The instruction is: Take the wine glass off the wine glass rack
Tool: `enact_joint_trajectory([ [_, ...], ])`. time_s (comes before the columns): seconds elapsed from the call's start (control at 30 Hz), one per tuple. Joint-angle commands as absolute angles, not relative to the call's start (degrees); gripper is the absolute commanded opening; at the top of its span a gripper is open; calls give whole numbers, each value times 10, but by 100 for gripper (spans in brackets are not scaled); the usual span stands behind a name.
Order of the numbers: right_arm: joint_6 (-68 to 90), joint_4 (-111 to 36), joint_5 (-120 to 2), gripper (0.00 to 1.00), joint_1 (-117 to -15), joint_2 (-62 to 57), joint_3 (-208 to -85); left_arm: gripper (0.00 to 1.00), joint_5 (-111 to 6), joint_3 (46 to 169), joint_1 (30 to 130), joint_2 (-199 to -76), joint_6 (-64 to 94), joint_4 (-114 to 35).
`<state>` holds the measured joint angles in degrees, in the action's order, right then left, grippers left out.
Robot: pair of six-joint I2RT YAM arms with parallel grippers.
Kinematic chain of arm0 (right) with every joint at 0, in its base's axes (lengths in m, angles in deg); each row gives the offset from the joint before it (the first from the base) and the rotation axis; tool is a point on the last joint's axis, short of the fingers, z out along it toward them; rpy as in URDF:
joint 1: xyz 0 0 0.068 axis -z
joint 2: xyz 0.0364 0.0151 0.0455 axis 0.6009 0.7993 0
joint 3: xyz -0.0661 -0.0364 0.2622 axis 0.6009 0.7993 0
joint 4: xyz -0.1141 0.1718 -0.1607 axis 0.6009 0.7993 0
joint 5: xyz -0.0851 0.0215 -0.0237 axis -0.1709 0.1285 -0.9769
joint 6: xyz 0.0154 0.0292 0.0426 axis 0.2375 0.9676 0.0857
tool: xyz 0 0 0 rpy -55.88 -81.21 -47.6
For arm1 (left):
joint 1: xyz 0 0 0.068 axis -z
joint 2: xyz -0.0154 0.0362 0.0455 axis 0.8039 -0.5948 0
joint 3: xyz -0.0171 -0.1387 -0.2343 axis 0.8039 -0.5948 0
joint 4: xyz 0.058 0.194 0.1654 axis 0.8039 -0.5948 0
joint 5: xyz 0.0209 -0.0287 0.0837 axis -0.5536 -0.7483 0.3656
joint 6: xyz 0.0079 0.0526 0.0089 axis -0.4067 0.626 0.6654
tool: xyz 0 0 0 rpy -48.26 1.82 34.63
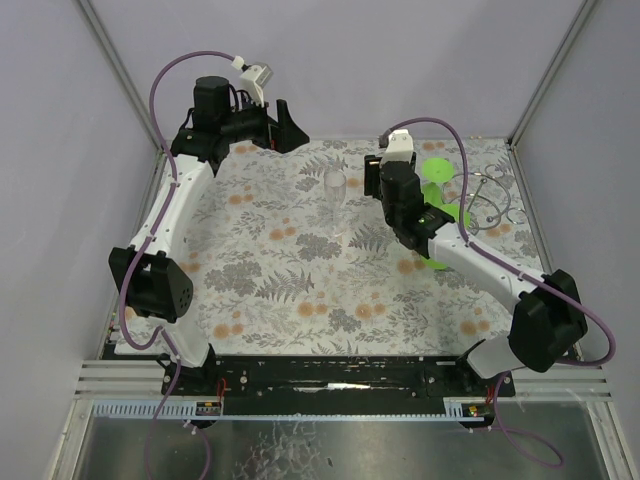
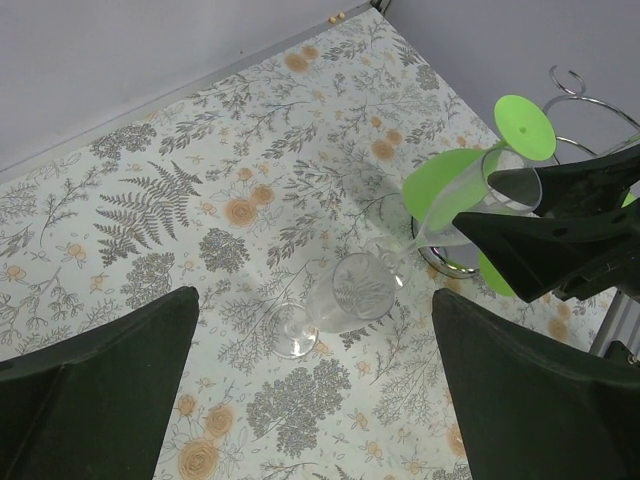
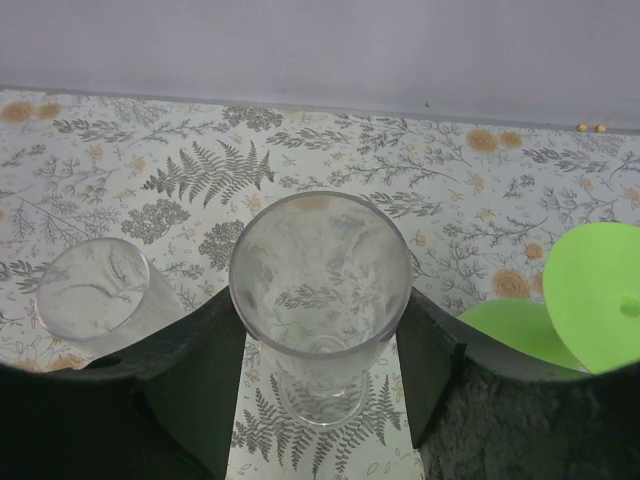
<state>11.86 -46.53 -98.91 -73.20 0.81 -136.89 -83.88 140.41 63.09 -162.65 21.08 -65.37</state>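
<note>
A clear wine glass [image 3: 320,290] stands upright between my right gripper's fingers, its foot well above the floral cloth. The right gripper [image 3: 320,315] is shut on its bowl, one finger against each side. In the left wrist view the same glass [image 2: 497,187] shows at the black fingers, just in front of the silver wire rack [image 2: 577,88]. The rack [image 1: 490,195] stands at the right rear, right of the right gripper [image 1: 385,190]. My left gripper [image 2: 310,400] is open and empty, high at the back left [image 1: 285,120].
A second clear glass [image 1: 335,192] stands alone mid-table, just left of the right gripper; it also shows in the wrist views [image 2: 347,288] [image 3: 95,295]. Green-footed glasses [image 1: 437,170] sit at the rack, their green discs close to my right fingers [image 3: 592,295]. Walls enclose the table.
</note>
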Motion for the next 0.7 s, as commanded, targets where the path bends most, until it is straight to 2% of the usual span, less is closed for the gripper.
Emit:
enact_joint_trajectory([
  [0.0,111,-594,-1007,13,-738,-2,-1355,100,-856,1414,626,-1619,202,-647],
  [0.67,142,-608,-1000,13,-755,58,-1329,100,-865,1404,627,-1614,201,-646],
])
